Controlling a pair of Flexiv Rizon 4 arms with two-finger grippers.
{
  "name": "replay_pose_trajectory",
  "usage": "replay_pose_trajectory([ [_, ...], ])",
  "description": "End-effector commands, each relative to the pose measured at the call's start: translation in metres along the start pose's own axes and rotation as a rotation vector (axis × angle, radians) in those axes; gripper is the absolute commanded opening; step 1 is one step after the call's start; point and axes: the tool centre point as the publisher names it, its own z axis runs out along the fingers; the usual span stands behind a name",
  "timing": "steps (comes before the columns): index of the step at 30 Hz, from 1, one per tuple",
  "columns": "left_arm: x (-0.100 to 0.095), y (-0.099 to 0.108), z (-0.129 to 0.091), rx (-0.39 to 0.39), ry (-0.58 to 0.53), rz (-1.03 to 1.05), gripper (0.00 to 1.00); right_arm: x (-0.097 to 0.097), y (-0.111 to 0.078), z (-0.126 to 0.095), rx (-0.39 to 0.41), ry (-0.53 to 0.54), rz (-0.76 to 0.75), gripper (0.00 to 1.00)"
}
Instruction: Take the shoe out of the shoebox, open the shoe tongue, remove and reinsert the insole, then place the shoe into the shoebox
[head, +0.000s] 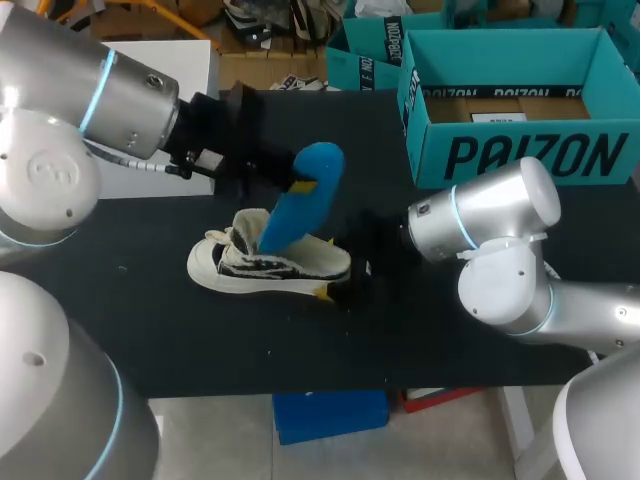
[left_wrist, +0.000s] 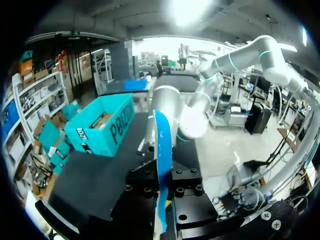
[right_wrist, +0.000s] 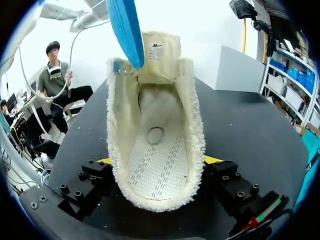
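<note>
Both grippers are loaded. Left gripper (head: 300, 186) is clamped on the blue insole (head: 305, 200), which stands tilted above the white shoe (head: 265, 265) with its lower end at the collar (can't tell if it touches). Right gripper (head: 340, 283) pinches the shoe's heel end, yellow fingertips (right_wrist: 212, 159) pressed against either side, bare footbed showing inside. Shoe sits sole-down near the middle of the black table (head: 150, 330), well apart from the open-topped teal shoebox (head: 530, 155) at the far right corner.
</note>
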Motion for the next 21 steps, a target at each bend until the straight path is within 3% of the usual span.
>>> replay_pose_trajectory([
  [1,0.008,-0.027,-0.021,0.046,0.001,0.019,0.00,-0.001,-0.001,0.001,-0.001,0.000,0.001,0.00],
  [10,0.012,-0.088,-0.049,0.199,0.037,0.017,0.00,-0.001,-0.001,0.001,-0.001,0.000,0.001,0.00],
  [21,0.012,-0.088,-0.049,0.199,0.037,0.017,0.00,-0.001,-0.001,0.001,-0.001,0.000,0.001,0.00],
])
